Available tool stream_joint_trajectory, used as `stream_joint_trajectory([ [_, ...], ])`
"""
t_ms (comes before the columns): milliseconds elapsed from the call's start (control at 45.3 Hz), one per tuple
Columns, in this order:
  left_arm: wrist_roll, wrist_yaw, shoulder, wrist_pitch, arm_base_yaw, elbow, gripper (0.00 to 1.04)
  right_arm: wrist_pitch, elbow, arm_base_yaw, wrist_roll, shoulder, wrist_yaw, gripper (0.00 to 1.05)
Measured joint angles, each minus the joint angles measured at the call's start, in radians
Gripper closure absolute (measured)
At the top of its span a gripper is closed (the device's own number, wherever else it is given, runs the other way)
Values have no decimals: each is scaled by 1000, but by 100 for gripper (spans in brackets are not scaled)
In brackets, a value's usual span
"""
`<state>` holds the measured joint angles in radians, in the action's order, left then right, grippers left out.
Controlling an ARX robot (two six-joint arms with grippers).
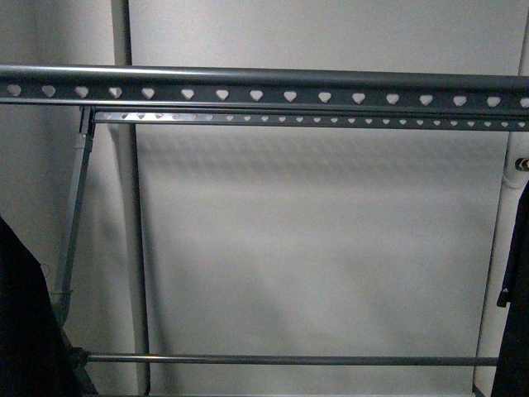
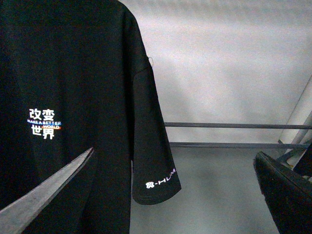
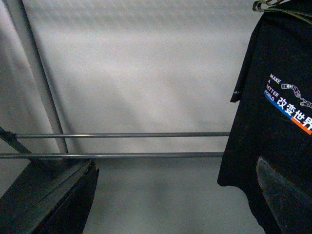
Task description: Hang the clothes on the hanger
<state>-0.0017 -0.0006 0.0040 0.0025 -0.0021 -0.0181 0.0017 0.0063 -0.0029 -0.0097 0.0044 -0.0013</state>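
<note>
The grey metal rack's top rail [image 1: 264, 93], punched with heart-shaped holes, runs across the front view, with a second punched rail [image 1: 331, 121] just behind it. A black T-shirt [image 2: 73, 97] with white lettering on the chest hangs in the left wrist view. Its sleeve [image 2: 156, 180] hangs between the fingers of my open, empty left gripper [image 2: 175, 153]. Another black T-shirt with "MAKE" lettering [image 3: 273, 122] hangs at the side of the right wrist view from a wire hook [image 3: 270, 5]. My right gripper [image 3: 176, 163] is open and empty beside it, one finger [image 3: 282, 195] in front of its hem.
Black cloth shows at the left edge [image 1: 21, 331] and the right edge [image 1: 517, 314] of the front view. A thin lower bar [image 1: 281, 361] crosses the rack, and its slanted leg [image 1: 74, 215] stands at the left. A pale wall lies behind. Neither arm shows in the front view.
</note>
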Motion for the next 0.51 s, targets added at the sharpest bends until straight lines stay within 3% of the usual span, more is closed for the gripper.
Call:
stream_joint_trajectory([
  [265, 2, 14, 2, 3, 4, 0, 7, 0, 0, 0, 0, 0, 0, 7],
  [353, 17, 304, 166, 219, 119, -17, 7, 0, 0, 0, 0, 0, -1, 7],
  [375, 6, 339, 220, 257, 137, -29, 7, 0, 0, 0, 0, 0, -3, 7],
  [441, -72, 311, 475, 383, 186, -137, 7, 0, 0, 0, 0, 0, -2, 7],
  [507, -158, 247, 655, 383, 208, -274, 7, 0, 0, 0, 0, 0, -1, 7],
])
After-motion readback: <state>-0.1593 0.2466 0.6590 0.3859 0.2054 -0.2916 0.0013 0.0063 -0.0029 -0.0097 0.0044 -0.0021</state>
